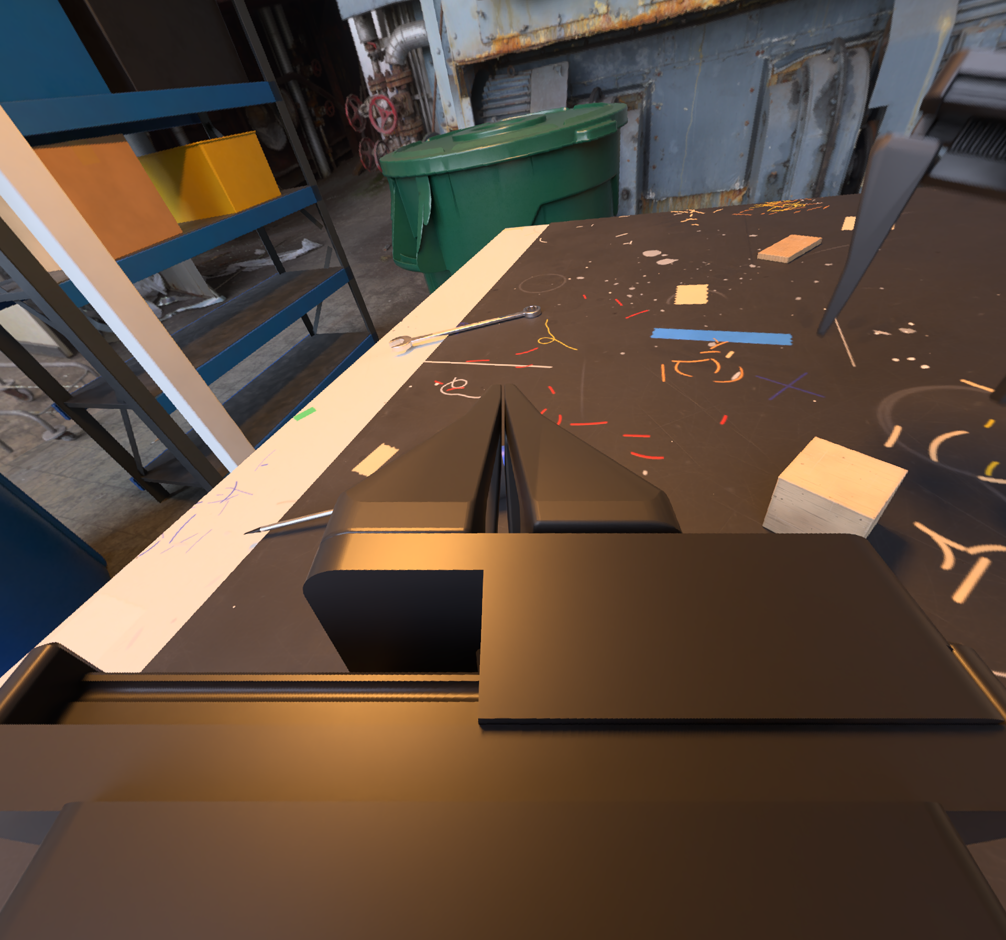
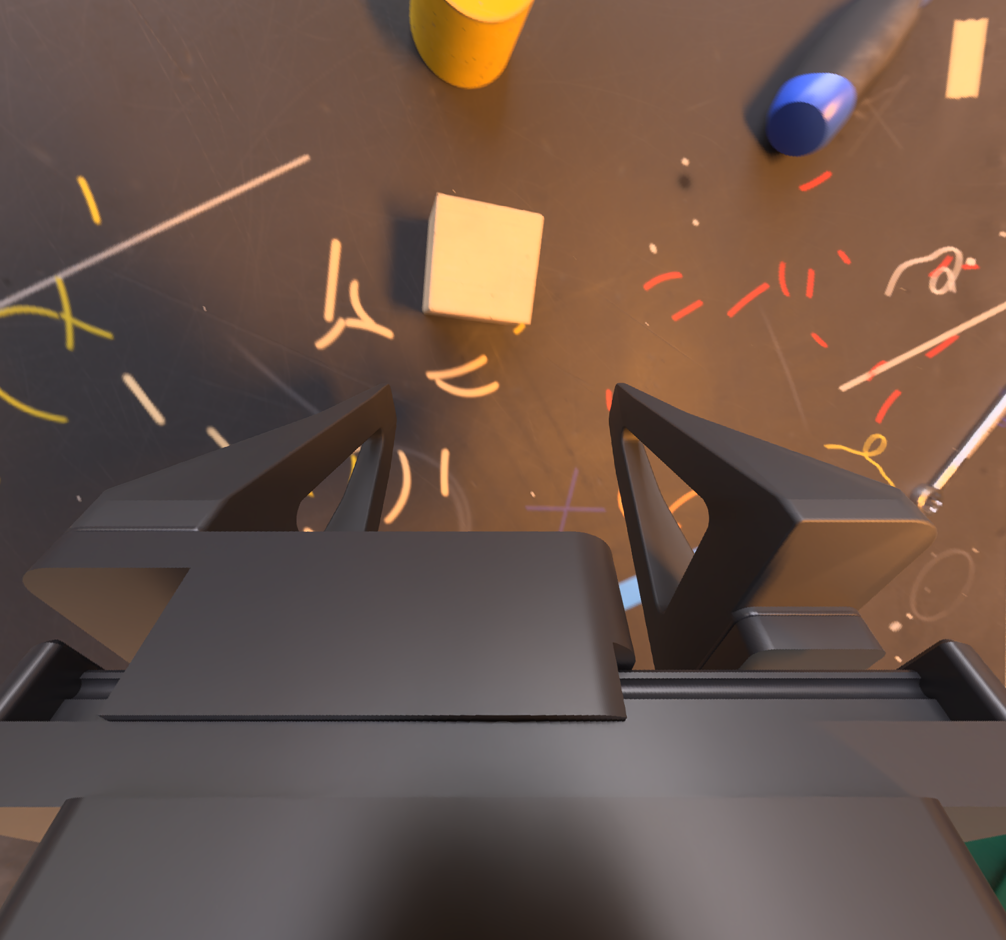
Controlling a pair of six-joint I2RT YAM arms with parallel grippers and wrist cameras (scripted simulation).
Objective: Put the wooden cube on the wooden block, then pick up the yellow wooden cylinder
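The pale wooden cube (image 2: 483,259) rests on the dark table straight ahead of my right gripper (image 2: 501,396), which is open, empty and hovers above the table looking down. The cube also shows in the left wrist view (image 1: 833,486), to the right of my left gripper (image 1: 502,391), which is shut and empty low over the table. The yellow wooden cylinder (image 2: 473,10) stands upright beyond the cube in the right wrist view. The flat wooden block (image 1: 789,248) lies far back on the table. One finger (image 1: 876,228) of the right gripper hangs at the upper right of the left wrist view.
A blue-handled screwdriver (image 2: 854,54) lies right of the cylinder. A wrench (image 1: 468,326) lies at the table's pale left edge (image 1: 305,456), the screwdriver's thin shaft (image 1: 288,522) nearer. Off the table stand a green bin (image 1: 506,179) and blue shelving (image 1: 179,217).
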